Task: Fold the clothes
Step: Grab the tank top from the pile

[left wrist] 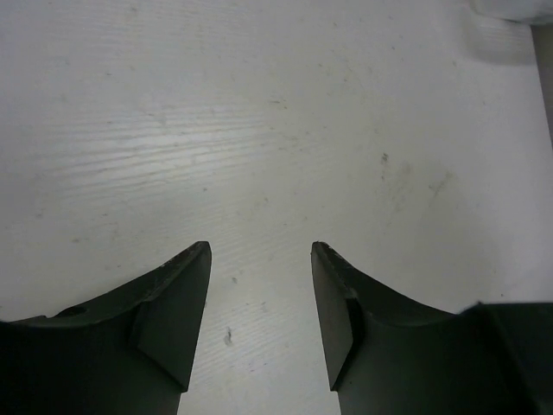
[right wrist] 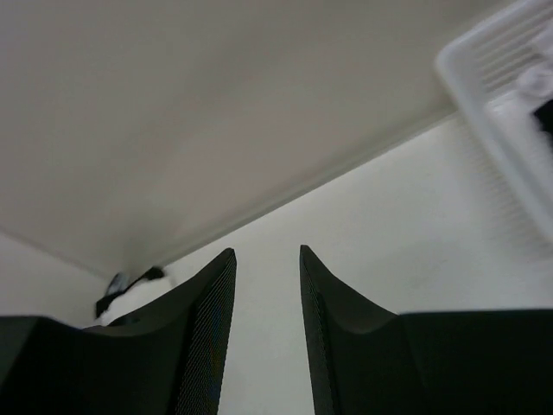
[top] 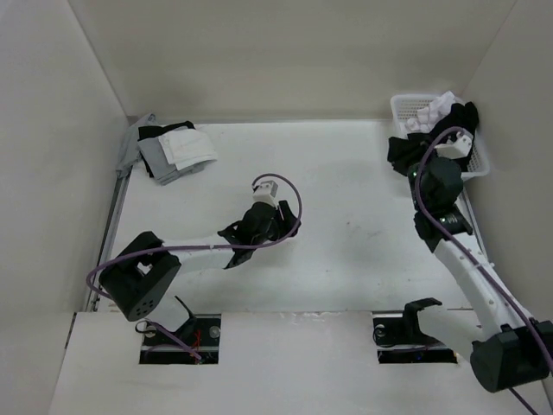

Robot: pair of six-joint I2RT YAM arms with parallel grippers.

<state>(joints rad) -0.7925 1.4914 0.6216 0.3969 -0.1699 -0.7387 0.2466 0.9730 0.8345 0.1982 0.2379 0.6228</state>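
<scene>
L claw (left wrist: 259, 251) part-open, empty, over counter (left wrist: 259, 104), R claw (right wrist: 266, 252) part-open, empty, nr basket (top: 400, 105) w/ black garment (top: 403, 154)

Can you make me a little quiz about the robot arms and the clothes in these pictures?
1. True or false: the left gripper is shut.
2. Where does the white basket stand? A) far right corner B) far left corner C) in the middle
3. What colour is the garment draped over the basket's edge?
Key: 1 false, its jaws stand open with nothing between them; 2 A; 3 black.
</scene>
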